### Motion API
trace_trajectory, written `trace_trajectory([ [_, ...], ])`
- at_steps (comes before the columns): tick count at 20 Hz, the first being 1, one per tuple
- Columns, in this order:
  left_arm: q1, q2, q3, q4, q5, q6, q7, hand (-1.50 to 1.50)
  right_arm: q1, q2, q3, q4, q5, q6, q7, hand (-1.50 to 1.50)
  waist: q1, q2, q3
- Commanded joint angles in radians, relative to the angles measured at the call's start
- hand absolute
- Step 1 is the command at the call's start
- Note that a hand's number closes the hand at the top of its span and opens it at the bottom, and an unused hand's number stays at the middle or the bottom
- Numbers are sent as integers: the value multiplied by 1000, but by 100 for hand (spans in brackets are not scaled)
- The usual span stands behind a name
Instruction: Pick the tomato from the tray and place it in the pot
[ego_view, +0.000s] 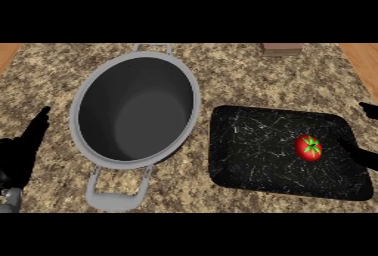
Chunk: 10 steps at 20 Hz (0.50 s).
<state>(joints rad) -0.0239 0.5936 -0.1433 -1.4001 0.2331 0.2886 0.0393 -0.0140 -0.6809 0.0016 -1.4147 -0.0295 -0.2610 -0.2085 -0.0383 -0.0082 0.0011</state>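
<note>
Nothing's banked yet, as we see it: the tomato (308, 148) sits on the tray (251, 145), our right hand (365, 157) spread open just beside it, the pot (136, 110) empty, our left hand (22, 150) resting open at the left edge.

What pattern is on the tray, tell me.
The tray is black with white scratchy streaks; the head view shows it.
</note>
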Motion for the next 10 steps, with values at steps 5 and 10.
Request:
trace_trajectory([
  [5, 76, -44, 2, -126, -51, 1, 29, 0, 287, -37, -156, -119, -22, 77, -182, -150, 31, 5, -1],
  [10, 21, -48, 14, -78, -40, -14, 55, 0, 241, -204, -110, -258, 7, 200, 116, -150, 31, 6, -3],
])
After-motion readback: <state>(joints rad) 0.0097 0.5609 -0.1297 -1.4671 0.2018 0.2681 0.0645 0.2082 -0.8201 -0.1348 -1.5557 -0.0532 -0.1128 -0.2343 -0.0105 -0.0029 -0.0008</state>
